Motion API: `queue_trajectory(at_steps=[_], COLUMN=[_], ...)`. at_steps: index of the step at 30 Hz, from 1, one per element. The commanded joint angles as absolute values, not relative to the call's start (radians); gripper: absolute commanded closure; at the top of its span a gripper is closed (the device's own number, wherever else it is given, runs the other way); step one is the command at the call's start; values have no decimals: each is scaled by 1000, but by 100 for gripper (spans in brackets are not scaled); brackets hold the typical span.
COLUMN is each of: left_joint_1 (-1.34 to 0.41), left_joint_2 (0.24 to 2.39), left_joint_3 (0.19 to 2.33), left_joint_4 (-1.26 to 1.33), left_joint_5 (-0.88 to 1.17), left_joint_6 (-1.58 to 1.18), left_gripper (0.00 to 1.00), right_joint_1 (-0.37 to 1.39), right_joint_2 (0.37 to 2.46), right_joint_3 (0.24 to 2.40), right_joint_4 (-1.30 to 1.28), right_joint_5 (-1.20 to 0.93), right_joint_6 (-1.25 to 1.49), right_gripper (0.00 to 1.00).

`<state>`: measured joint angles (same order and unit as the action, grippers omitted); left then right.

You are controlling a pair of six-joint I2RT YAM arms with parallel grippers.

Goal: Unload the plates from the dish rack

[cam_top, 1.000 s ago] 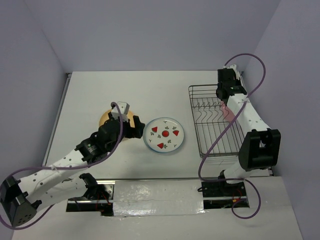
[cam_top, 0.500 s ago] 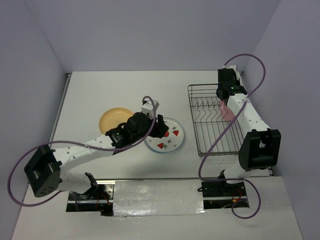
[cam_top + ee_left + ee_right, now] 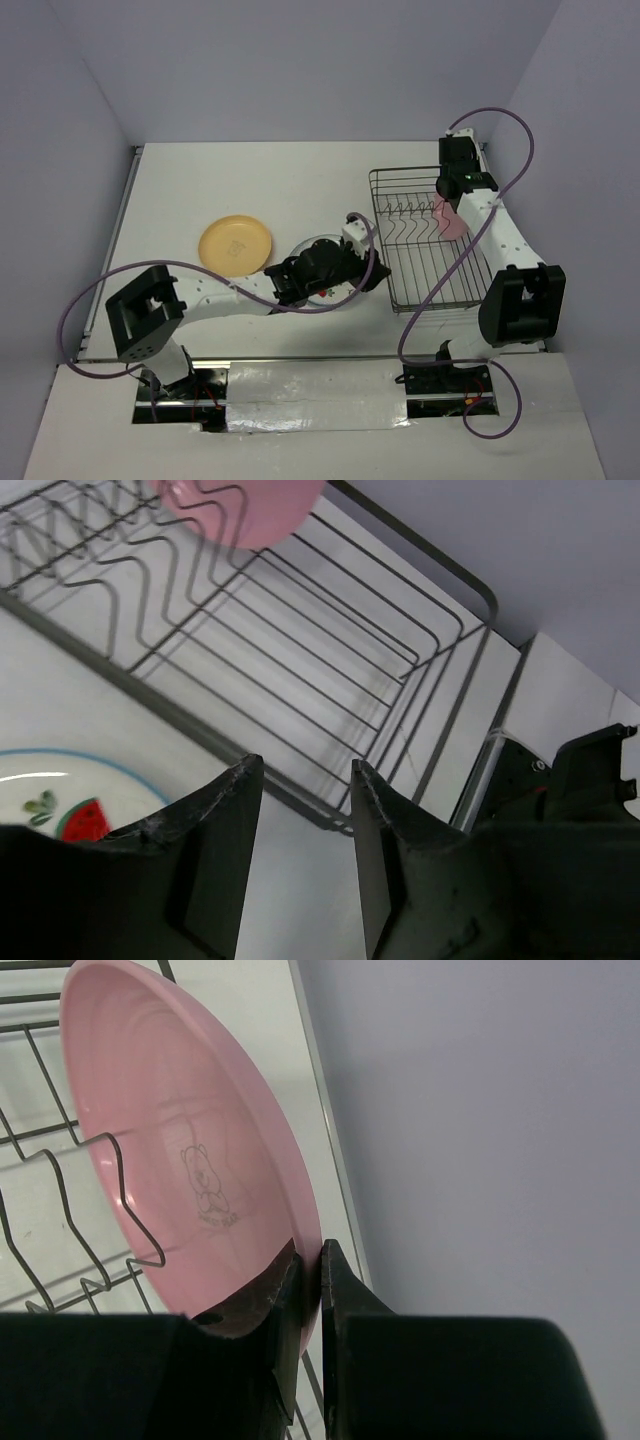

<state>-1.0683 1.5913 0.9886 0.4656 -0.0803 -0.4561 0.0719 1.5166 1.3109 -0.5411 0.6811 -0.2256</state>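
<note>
Right wrist view: right gripper clamps the pink plate by its rim, seemingly to lift it from the dish rack; left gripper, half-open and empty, hovers beside the rack

The pink plate is a soft, even pink with a faint grey outline of a small bear at its centre. The yellow-orange plate is one plain colour, and the white plate has a thin blue line round its rim, a red melon-like slice and a small green sprig. The dish rack is dark grey wire on a white surface, and the left pincer and right pincer are black, trailed by purple cables.
</note>
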Motion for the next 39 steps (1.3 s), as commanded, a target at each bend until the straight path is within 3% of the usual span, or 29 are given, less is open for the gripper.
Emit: queue_trajectory(at_steps=[1, 4, 10, 39], left_joint_1=[-1117, -1132, -1132, -1120], left_joint_2=[1655, 1758, 1923, 2137], left_joint_3=[1040, 1083, 1109, 1290], left_joint_4=[672, 666, 704, 738], left_joint_5=[-9, -9, -31, -9], left_joint_6=[-368, -385, -397, -422], left_gripper=[48, 55, 58, 56], right_joint_1=[67, 64, 55, 52], right_joint_2=[1445, 1440, 1434, 1483], right_joint_3=[1344, 1338, 1318, 1405], right_joint_4=[-486, -491, -473, -466], right_joint_5=[627, 627, 657, 736], right_joint_6=[-187, -187, -199, -166], right_gripper=[100, 100, 100, 100])
